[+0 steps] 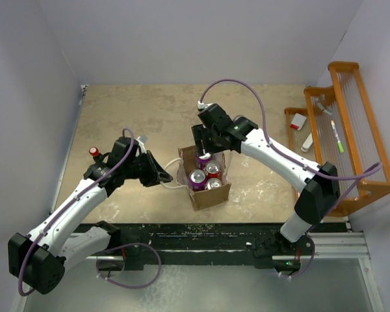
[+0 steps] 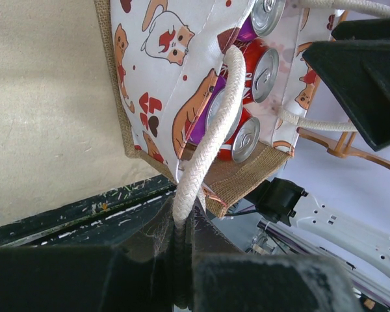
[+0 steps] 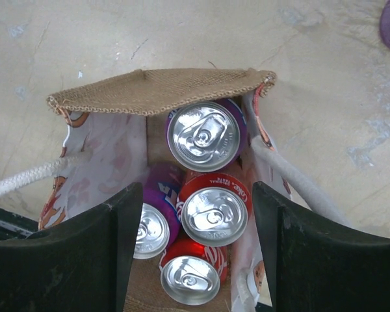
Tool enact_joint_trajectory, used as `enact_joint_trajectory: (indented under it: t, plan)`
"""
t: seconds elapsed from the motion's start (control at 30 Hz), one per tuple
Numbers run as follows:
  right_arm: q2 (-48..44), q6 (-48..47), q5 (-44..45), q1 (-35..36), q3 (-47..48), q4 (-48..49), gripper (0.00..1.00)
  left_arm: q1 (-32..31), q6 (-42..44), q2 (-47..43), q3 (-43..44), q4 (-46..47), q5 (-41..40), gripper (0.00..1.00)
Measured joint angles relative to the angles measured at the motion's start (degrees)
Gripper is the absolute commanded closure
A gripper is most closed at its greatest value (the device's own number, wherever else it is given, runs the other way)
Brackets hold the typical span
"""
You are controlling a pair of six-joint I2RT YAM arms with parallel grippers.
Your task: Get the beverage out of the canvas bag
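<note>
The tan canvas bag (image 1: pixel 208 194) stands mid-table with its mouth open; its cat-print lining (image 2: pixel 175 65) shows in the left wrist view. Several cans stand inside: two purple (image 3: pixel 207 135) and two red (image 3: pixel 214 211). My left gripper (image 1: pixel 164 179) is shut on the bag's white rope handle (image 2: pixel 211 146) and holds that side pulled out to the left. My right gripper (image 3: pixel 194 234) is open above the bag's mouth, its fingers (image 3: pixel 91 253) over the purple can at the back; it touches nothing. The bag also shows in the right wrist view (image 3: pixel 156 91).
An orange wooden rack (image 1: pixel 351 130) with a marker and small items stands at the right edge. A small red-capped object (image 1: pixel 94 152) lies behind the left arm. White walls close the table on the left, back and right.
</note>
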Motion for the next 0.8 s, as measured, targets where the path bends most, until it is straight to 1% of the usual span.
enact_joint_trajectory:
  t: [0.17, 0.27, 0.6, 0.8]
  plan:
    - [3.1, 0.7, -1.0, 0.0, 0.0, 1.1, 0.30, 0.0, -0.1, 0.0, 0.0, 0.0, 0.0, 1.00]
    - [5.8, 1.9, -1.0, 0.0, 0.0, 1.3, 0.27, 0.0, -0.3, 0.0, 0.0, 0.0, 0.0, 1.00]
    - [12.5, 4.7, 3.1, 0.5, 0.3, 2.0, 0.22, 0.0, -1.0, -0.3, 0.0, -0.1, -0.4, 1.00]
    - [14.3, 5.5, 4.0, 0.7, 0.5, 2.6, 0.23, 0.0, -1.0, -0.7, 0.0, -0.1, -0.7, 1.00]
